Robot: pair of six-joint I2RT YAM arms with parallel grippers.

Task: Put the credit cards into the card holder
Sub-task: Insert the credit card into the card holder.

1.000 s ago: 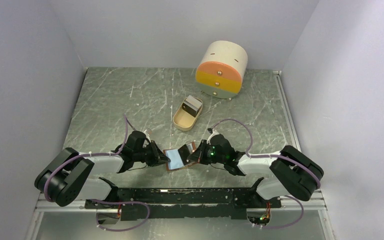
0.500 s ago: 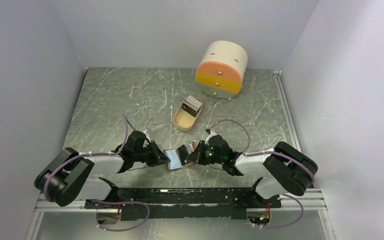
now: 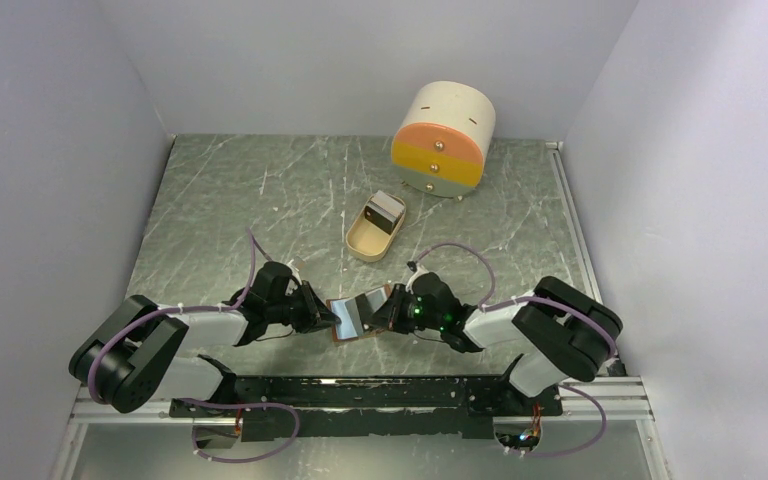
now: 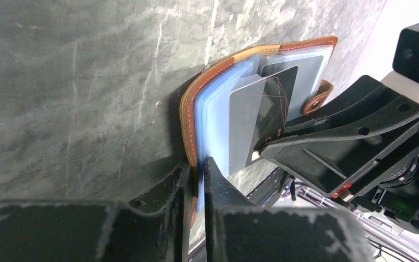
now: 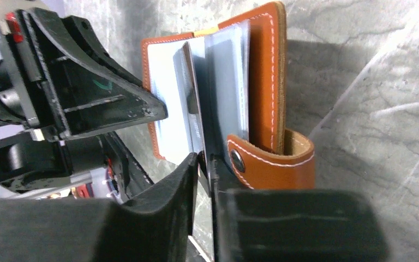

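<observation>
Since the earlier view the right arm (image 3: pixel 535 325) has swung inward, its elbow nearer the middle and its wrist nudged leftward, while the left arm (image 3: pixel 195 325) and the card holder (image 3: pixel 350 318) show no shift. The left jaws are pressed together on the holder's near edge, pinching the tan cover and the blue sleeves (image 4: pixel 215 131) so that it stands propped open and tilted off the bench (image 3: pixel 240 200). The right jaws stand nearly together on either side of a grey credit card (image 4: pixel 259 106) and are opening to let go of its outer end. Judging from this, the thin hold on the left could slip if the right arm pushes harder, and the holder would then slide or fold shut. The card's corner could catch on a sleeve lip and buckle the pocket. Letting go too early would leave the card half out and free to tip. The card sits partly inside a clear pocket between the two sets of jaws, its inner end towards the left jaws and its outer end between the right ones. The snap tab (image 5: pixel 270 158) lies just beside the right jaws.
</observation>
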